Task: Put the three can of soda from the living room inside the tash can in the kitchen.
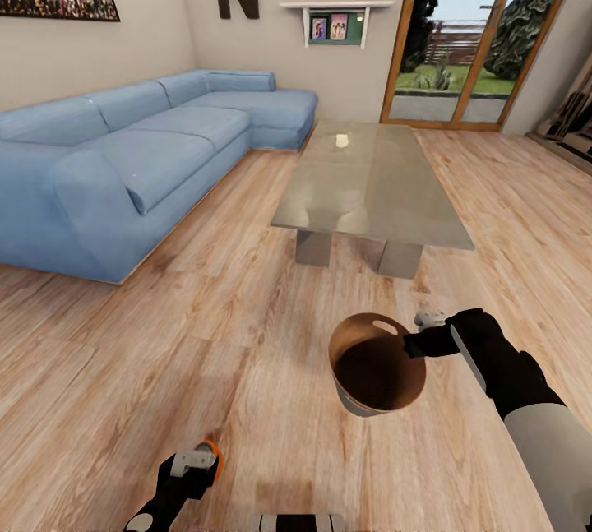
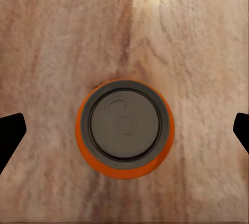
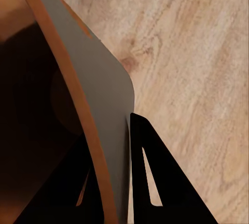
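Orange soda can with its grey pull-tab top stands upright on the wood-plank floor, and our left gripper hangs right above it, fingers spread wide to either side and not touching. If we drop off-centre, a fingertip could clip the rim and tip it. Our right gripper is pinched on the wall of the round grey bin with the tan-brown inside, held tilted off the floor. That thin-edge grip looks slippy. From what we can see inside, the bin has no cans in it.
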Robot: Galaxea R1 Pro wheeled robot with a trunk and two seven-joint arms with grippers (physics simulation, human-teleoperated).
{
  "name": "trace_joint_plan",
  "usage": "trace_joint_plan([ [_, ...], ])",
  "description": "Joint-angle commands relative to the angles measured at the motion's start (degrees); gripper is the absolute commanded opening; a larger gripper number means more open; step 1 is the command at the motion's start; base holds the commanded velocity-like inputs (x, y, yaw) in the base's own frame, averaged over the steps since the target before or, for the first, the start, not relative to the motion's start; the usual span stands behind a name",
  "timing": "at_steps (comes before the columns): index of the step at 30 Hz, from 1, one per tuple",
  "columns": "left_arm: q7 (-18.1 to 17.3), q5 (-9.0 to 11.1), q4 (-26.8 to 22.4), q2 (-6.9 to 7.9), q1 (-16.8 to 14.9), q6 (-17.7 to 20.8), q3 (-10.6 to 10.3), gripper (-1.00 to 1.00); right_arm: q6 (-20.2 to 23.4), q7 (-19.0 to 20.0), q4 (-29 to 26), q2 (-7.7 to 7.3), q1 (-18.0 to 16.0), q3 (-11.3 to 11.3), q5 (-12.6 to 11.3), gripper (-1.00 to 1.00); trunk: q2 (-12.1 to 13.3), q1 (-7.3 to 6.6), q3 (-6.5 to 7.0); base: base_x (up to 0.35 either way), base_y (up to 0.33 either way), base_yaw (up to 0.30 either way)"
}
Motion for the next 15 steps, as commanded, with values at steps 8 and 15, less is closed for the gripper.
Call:
trace_joint_plan([
  [8,0.0,0.0,0.0,0.00,0.0,0.0,0.0,1.00,0.3,0.5,0.0,0.04,0.0,0.0,-1.6,-1.00,0.0,0.04,-0.44,0.000,0.000,0.000],
  [15,0.0,0.0,0.0,0.00,0.0,0.0,0.0,1.00,0.3,0.5,0.0,0.09,0.0,0.0,-1.6,-1.00,0.0,0.04,-0.59,0.005,0.000,0.000],
])
